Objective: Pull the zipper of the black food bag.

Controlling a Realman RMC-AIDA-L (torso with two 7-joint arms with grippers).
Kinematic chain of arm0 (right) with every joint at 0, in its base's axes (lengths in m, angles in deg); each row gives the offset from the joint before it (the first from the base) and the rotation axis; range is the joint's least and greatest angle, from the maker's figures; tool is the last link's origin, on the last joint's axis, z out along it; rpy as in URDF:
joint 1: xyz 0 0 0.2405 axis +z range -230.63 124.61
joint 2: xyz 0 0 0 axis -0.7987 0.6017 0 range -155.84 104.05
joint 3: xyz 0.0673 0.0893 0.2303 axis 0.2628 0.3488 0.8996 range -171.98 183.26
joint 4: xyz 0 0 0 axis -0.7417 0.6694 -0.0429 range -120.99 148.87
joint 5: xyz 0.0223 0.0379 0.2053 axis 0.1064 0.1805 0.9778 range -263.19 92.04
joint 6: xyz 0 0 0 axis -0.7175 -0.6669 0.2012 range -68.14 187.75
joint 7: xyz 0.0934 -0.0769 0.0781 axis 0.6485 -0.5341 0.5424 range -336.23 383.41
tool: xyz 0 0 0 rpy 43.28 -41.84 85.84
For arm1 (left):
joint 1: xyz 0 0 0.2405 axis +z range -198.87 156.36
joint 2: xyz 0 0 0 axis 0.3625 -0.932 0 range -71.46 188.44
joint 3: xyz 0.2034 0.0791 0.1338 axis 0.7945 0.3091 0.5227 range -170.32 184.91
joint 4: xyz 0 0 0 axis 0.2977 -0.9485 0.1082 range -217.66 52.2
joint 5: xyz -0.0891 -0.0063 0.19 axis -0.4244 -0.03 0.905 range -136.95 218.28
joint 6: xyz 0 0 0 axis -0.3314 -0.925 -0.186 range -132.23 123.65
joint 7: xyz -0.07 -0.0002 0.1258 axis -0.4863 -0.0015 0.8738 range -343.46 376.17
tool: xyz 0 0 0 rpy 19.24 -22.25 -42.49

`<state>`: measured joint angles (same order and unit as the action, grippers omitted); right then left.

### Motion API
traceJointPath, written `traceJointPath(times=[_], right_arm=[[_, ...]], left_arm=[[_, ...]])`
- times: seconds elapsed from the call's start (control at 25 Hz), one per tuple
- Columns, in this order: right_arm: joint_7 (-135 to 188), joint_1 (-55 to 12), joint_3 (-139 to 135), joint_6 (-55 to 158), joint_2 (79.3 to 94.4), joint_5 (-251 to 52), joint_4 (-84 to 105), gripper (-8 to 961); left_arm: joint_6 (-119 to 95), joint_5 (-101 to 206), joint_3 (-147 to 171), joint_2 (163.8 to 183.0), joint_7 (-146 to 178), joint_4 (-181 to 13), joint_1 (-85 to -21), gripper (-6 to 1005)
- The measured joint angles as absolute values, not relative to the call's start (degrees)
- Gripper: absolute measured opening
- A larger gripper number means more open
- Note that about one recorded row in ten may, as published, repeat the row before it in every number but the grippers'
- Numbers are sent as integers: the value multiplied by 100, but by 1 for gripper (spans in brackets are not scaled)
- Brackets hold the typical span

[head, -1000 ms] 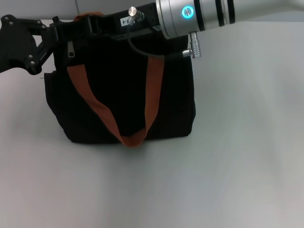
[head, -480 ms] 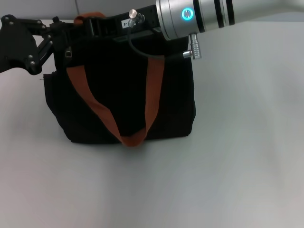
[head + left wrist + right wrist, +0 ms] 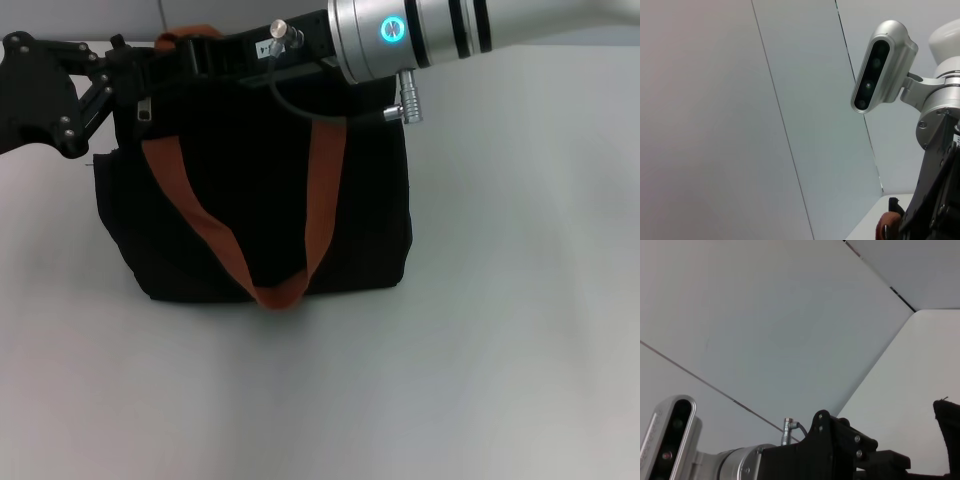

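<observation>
The black food bag [image 3: 260, 210] stands upright left of centre in the head view, its rust-orange handle [image 3: 190, 215] hanging down the front. The silver zipper pull tab [image 3: 147, 108] hangs at the bag's top left corner. My left gripper [image 3: 122, 70] reaches in from the left and sits against that corner, just above the tab. My right gripper [image 3: 178, 58] comes in from the right along the bag's top edge, its tip close to the left gripper. The top zip track is hidden behind both grippers.
The bag stands on a plain white table [image 3: 480, 350]. The right arm's silver wrist with a blue ring [image 3: 395, 28] crosses above the bag. The left wrist view shows the right arm's camera [image 3: 880, 65]. The right wrist view shows the left gripper's body [image 3: 840, 450].
The zipper tab and the bag's top left corner barely moved. Both grippers stayed at the bag's top left.
</observation>
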<state>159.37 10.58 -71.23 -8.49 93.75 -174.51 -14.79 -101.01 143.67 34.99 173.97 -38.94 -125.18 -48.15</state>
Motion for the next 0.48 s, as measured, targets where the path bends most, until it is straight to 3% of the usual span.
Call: traceJointPath(times=[0.32,0.48], right_arm=[[15934,1077,-7268,-722,9383,-17453,-1471,277],[15933,1078,-7268,-691,9383,-17453,-1471,208]], left_arm=[[-10097,14368,3498,17403,-3892,-12518,-4815,31],[-10103,14368,3497,17404,-3894,-12518,-4815,31]])
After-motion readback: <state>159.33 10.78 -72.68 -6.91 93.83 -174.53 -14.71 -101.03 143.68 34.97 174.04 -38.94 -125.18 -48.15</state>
